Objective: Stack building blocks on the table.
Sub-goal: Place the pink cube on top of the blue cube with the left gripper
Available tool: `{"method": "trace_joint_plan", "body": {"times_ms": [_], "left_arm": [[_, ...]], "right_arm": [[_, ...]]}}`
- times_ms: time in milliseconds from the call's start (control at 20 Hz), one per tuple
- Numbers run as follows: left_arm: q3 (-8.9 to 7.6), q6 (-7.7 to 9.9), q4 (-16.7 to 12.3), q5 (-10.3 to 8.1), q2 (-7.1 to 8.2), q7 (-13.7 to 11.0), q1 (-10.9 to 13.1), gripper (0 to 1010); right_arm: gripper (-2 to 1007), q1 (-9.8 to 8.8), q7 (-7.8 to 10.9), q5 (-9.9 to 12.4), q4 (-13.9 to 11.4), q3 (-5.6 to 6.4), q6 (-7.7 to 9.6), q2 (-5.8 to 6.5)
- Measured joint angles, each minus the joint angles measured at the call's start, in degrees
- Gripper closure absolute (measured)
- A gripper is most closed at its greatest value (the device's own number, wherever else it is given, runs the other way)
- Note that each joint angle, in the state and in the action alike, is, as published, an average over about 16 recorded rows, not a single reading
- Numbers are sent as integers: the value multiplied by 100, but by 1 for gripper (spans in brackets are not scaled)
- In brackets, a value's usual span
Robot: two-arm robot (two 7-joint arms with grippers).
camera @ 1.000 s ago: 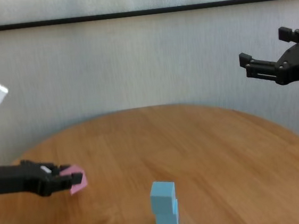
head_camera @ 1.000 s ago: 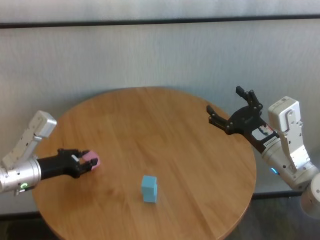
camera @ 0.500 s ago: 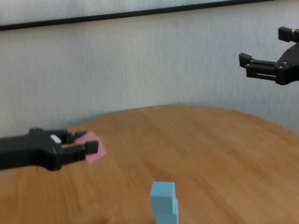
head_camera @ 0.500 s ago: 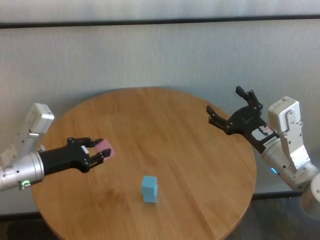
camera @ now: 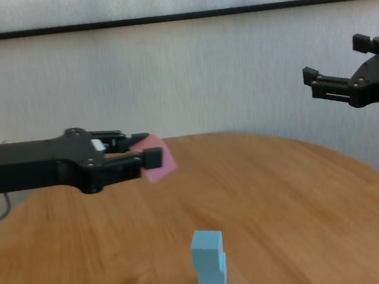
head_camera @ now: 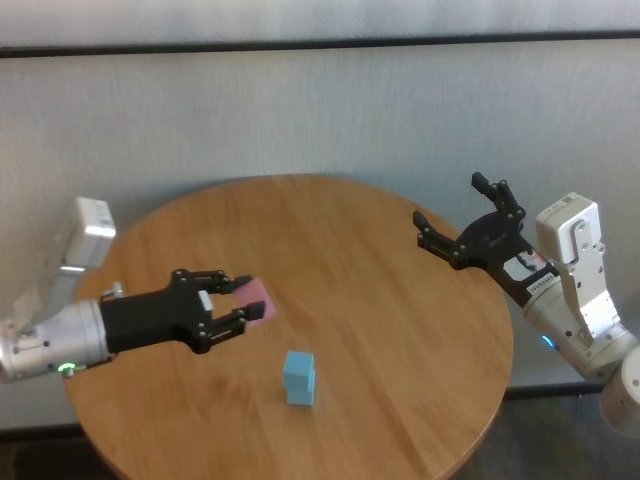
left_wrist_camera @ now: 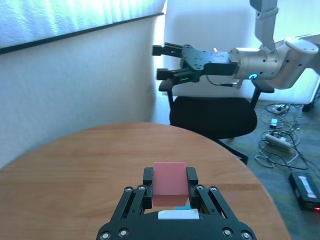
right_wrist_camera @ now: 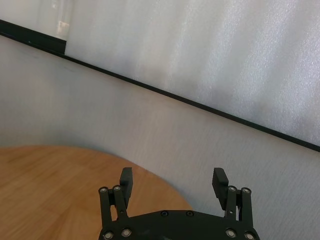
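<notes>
Two light blue cubes (head_camera: 299, 377) stand stacked one on the other on the round wooden table (head_camera: 380, 330), also in the chest view (camera: 209, 261). My left gripper (head_camera: 243, 301) is shut on the pink cube (head_camera: 256, 297) and holds it in the air above the table, up and to the left of the blue stack. The pink cube also shows between the fingers in the left wrist view (left_wrist_camera: 169, 178) and in the chest view (camera: 159, 158). My right gripper (head_camera: 455, 216) is open and empty, raised at the table's right edge.
A pale wall with a dark rail runs behind the table (camera: 283, 193). In the left wrist view a black office chair (left_wrist_camera: 212, 116) and floor cables (left_wrist_camera: 280, 137) lie beyond the table's far edge, under my right arm (left_wrist_camera: 240, 55).
My left gripper has lifted the pink cube off the table at the left and carried it up and rightward toward the blue stack. The right arm has not moved.
</notes>
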Motion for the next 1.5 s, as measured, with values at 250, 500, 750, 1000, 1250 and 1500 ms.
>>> {"method": "trace_joint_plan", "body": {"times_ms": [250, 500, 750, 1000, 1250, 1500], "left_arm": [[201, 181, -263, -40, 22, -97, 13, 609], [447, 347, -336, 26, 14, -135, -45, 609], [689, 396, -216, 110, -52, -176, -150, 609], [884, 350, -5, 193, -145, -157, -272, 609], [1040, 257, 255, 279, -240, -120, -406, 609], [1164, 151, 459, 366, -297, -77, -539, 609]], "right_arm": [[0, 0, 0, 0, 0, 0, 0, 0], [0, 0, 0, 0, 0, 0, 0, 0], [0, 0, 0, 0, 0, 0, 0, 0], [0, 0, 0, 0, 0, 0, 0, 0], [0, 0, 0, 0, 0, 0, 0, 0], [0, 0, 0, 0, 0, 0, 0, 0]]}}
